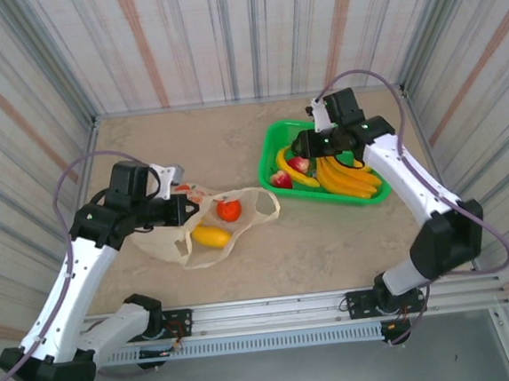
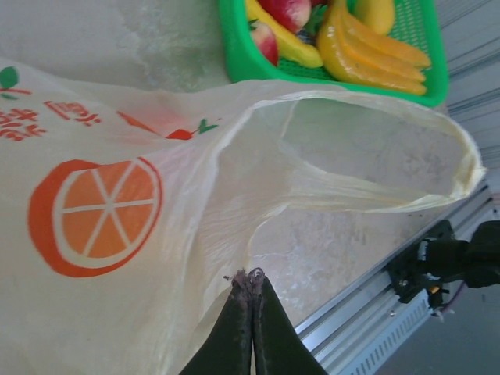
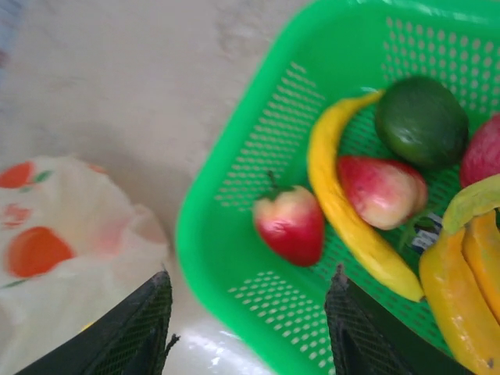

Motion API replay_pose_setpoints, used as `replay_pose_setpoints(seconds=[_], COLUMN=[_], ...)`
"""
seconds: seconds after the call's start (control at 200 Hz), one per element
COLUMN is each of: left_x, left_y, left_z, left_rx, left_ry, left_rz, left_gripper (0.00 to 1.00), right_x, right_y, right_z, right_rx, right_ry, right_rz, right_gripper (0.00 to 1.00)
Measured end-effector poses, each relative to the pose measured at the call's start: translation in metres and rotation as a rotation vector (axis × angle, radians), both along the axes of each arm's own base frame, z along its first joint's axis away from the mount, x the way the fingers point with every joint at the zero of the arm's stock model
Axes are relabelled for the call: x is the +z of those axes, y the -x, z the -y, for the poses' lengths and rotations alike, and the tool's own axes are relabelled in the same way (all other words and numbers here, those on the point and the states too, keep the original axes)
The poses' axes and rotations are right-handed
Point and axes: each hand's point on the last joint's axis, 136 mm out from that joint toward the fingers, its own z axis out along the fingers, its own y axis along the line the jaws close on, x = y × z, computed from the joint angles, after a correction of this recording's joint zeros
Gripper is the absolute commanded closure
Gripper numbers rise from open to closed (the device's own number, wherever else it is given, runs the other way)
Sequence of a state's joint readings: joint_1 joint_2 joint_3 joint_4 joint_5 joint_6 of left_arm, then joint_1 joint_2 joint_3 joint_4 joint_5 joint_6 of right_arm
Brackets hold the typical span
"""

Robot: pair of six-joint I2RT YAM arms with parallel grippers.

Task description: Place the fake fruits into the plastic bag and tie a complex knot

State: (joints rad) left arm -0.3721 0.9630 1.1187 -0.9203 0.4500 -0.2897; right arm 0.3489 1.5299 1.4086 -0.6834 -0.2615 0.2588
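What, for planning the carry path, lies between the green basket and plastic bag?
Just bare tabletop between green basket and plastic bag, per the right wrist view.

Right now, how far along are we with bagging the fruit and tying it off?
Done: an orange fruit and a yellow fruit lie in the plastic bag. In hand: the left jaws are shut on nothing, above the bag; the right jaws hang open above the green basket. Left: bananas, red fruits and a dark green fruit sit in the basket, and the handles are untied.
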Motion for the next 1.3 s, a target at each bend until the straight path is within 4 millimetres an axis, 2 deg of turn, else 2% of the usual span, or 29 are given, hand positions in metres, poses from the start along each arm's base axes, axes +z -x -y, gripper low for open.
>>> replay_pose_setpoints(seconds=[0.125,0.23,0.426,0.626,0.731,0.907,1.057,1.127,1.252,1.302], left_x=[0.016,0.027,0.028,0.028,0.028,0.028,0.026,0.027,0.032,0.036], left_y=[-0.004,-0.007,-0.007,-0.008,-0.008,-0.008,-0.009,-0.01,-0.012,-0.014], left_z=[0.005,0.006,0.008,0.008,0.008,0.008,0.009,0.009,0.01,0.011], left_rx=[-0.012,-0.013,-0.016,-0.017,-0.017,-0.017,-0.016,-0.016,-0.016,-0.017], left_ry=[0.032,0.045,0.053,0.053,0.053,0.052,0.049,0.049,0.052,0.057], left_rz=[0.032,0.064,0.064,0.065,0.065,0.062,0.055,0.055,0.061,0.067], left_gripper=[1.0,1.0,1.0,1.0,1.0,1.0,1.0,1.0,1.0,1.0], right_x=[-0.041,-0.058,-0.091,-0.138,-0.153,-0.168,-0.176,-0.176,-0.173,-0.165], right_y=[-0.016,-0.031,-0.07,-0.071,-0.07,-0.072,-0.07,-0.07,-0.069,-0.067], right_z=[-0.005,-0.008,-0.009,-0.003,0.0,0.0,-0.001,-0.001,-0.002,0.0], right_rx=[-0.028,-0.055,-0.1,-0.085,-0.083,-0.079,-0.07,-0.07,-0.07,-0.073], right_ry=[0.108,0.189,0.365,0.471,0.491,0.508,0.506,0.494,0.48,0.468], right_rz=[-0.082,-0.107,-0.119,-0.21,-0.252,-0.283,-0.306,-0.313,-0.313,-0.305], right_gripper=[0.37,0.36,0.32,0.33,0.31,0.29,0.36,0.42,0.44,0.44])
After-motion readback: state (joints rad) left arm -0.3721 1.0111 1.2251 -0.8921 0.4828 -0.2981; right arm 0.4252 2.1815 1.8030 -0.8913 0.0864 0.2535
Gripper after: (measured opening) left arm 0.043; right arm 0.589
